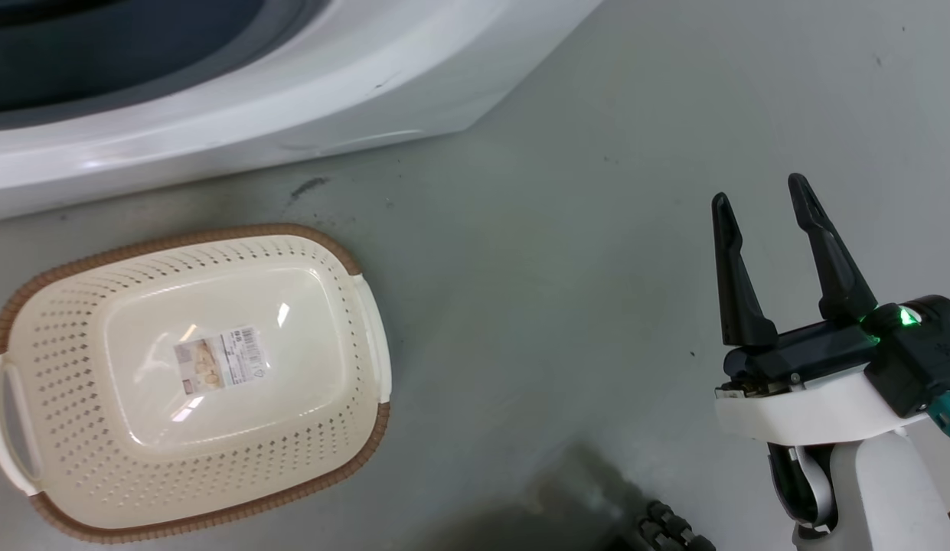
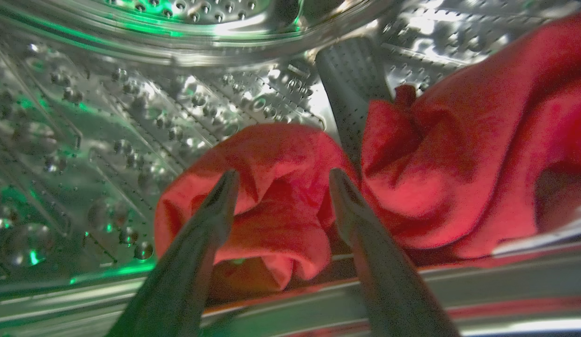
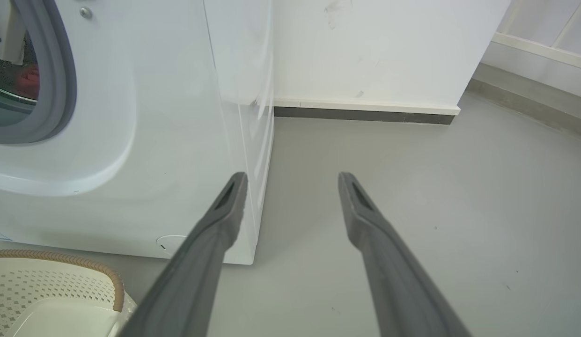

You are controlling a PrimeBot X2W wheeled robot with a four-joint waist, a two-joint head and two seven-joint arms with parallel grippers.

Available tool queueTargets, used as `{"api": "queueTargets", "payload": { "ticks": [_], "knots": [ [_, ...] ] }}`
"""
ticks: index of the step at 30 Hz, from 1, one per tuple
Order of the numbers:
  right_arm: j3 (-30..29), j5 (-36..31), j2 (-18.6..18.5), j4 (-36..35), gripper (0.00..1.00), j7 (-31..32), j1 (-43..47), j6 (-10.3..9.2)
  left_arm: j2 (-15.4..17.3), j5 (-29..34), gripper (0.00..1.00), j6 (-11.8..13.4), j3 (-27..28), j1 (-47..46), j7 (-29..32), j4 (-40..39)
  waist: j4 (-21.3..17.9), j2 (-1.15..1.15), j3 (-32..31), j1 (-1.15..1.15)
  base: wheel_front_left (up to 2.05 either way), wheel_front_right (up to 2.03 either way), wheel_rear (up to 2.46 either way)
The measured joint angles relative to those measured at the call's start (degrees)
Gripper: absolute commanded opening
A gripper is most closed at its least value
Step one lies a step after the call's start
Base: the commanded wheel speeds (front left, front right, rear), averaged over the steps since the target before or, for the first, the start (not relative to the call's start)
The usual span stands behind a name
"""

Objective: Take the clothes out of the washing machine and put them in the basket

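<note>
We see the left gripper (image 2: 283, 173) inside the washing machine (image 1: 291, 99), fingers spread apart and released, nothing clamped; its two tips sit either side of a bunched fold of the nearer red garment (image 2: 271, 145); we cannot tell if the tips touch the cloth; this garment lies low in the steel drum (image 2: 131, 117), against the front lip; the second red garment (image 2: 459, 154) is bigger in the left wrist view, just beside the first on the right, draped up the drum wall; a grey perforated paddle (image 2: 351, 79) rises between the two; green light glints on the drum holes; so both clothes are in the drum; in the head view the basket (image 1: 69, 268) stands on the grey floor (image 1: 559, 268) just in front of the machine's base, near but not touching it, brown rim up, paper label (image 1: 222, 360) on its bare bottom; the right gripper (image 1: 759, 190) hangs over the floor well to the right of the basket, fingers parted and released, only floor between them, green lamp lit on its body; in the right wrist view it points past the machine's front corner toward the white wall (image 3: 365, 47) and dark skirting (image 3: 365, 114); the grey door ring (image 3: 61, 93) shows at that view's left, a red patch behind it.
</note>
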Motion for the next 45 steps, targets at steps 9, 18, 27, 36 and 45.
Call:
{"api": "queueTargets", "payload": {
  "ticks": [9, 18, 27, 36, 45],
  "knots": [
    [0.27, 1.60, 0.00, -1.07, 1.00, 0.00, -0.56, 0.00, 2.68, 0.37, 1.00, -1.16, -1.71, -5.45, 11.44, 1.25, -1.99, 0.00, 4.25, 0.00, 0.00, 0.00, 0.00],
    [0.03, 2.66, 0.00, -1.42, 1.00, 0.00, -1.23, 0.00, 4.04, 1.47, 1.00, -1.48, -4.35, -6.47, 14.65, 1.38, -2.79, 0.00, 6.33, -0.01, 0.00, 0.00, 0.00],
    [-0.16, 2.91, 0.00, -1.41, 1.00, 0.00, -1.44, 0.00, 4.26, 0.79, 0.00, -2.13, -5.50, -6.67, 15.64, 1.20, -2.80, 0.00, 6.67, 0.00, 0.00, 0.00, 0.00],
    [-0.29, 2.71, 0.00, -1.10, 1.00, 0.00, -1.52, 0.00, 4.69, 0.76, 0.00, -2.43, -7.38, -6.64, 10.20, -0.74, -2.29, 0.00, 5.54, -0.01, 0.00, 0.00, 0.00],
    [-0.35, 1.15, 0.00, -0.40, 1.00, 0.00, -1.54, 0.00, 2.16, -1.76, 0.00, -2.50, -7.66, -2.43, 0.16, -1.07, -0.58, 0.00, 1.72, -0.01, 0.00, 0.00, 0.00]
  ]
}}
